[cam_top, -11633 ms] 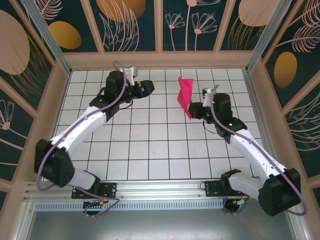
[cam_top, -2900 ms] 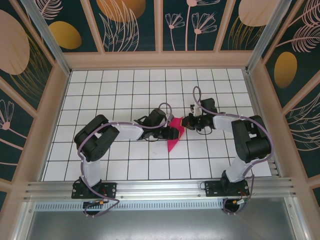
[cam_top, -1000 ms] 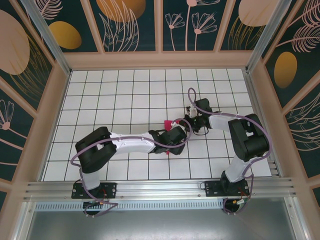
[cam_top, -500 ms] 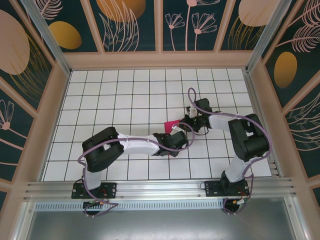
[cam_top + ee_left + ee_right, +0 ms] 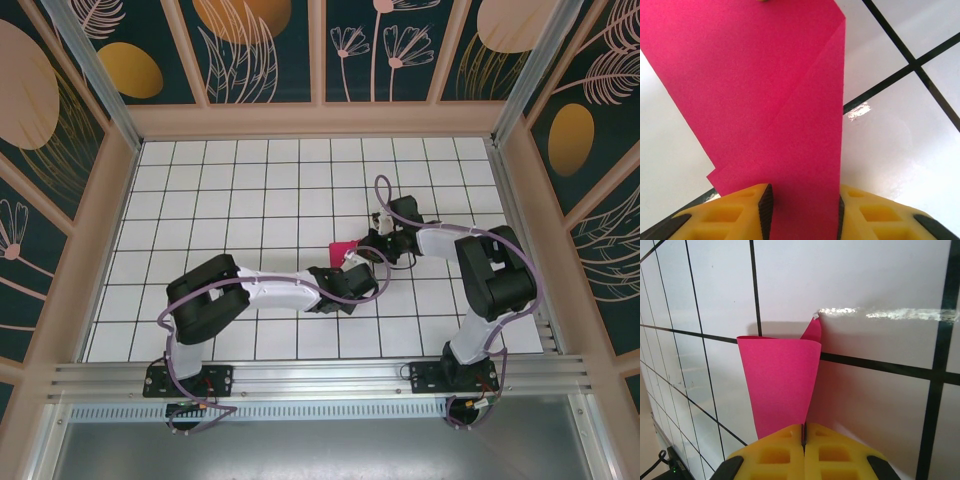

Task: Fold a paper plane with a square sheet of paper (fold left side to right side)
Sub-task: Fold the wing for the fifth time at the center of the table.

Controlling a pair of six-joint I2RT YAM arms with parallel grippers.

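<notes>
The magenta-pink sheet of paper (image 5: 343, 248) lies folded on the white grid table, mostly covered by my left arm in the top view. In the left wrist view the paper (image 5: 765, 90) shows a diagonal crease, and a strip of it runs between the spread yellow fingers (image 5: 742, 212) of my left gripper (image 5: 801, 200), which is open and low over it. My right gripper (image 5: 803, 427) is shut on the paper's near edge; the paper (image 5: 780, 380) curls up from it with a small corner behind. Both the left gripper (image 5: 352, 268) and the right gripper (image 5: 372, 245) meet at mid-table.
The white tiled table (image 5: 250, 190) is walled by wooden rails and patterned panels. My left arm (image 5: 270, 288) lies low across the table's middle. A shiny smear (image 5: 890, 314) marks a tile beyond the paper.
My left arm has reached further right along the table, and its gripper now covers more of the paper, leaving just a small pink piece showing. The right gripper has come down.
</notes>
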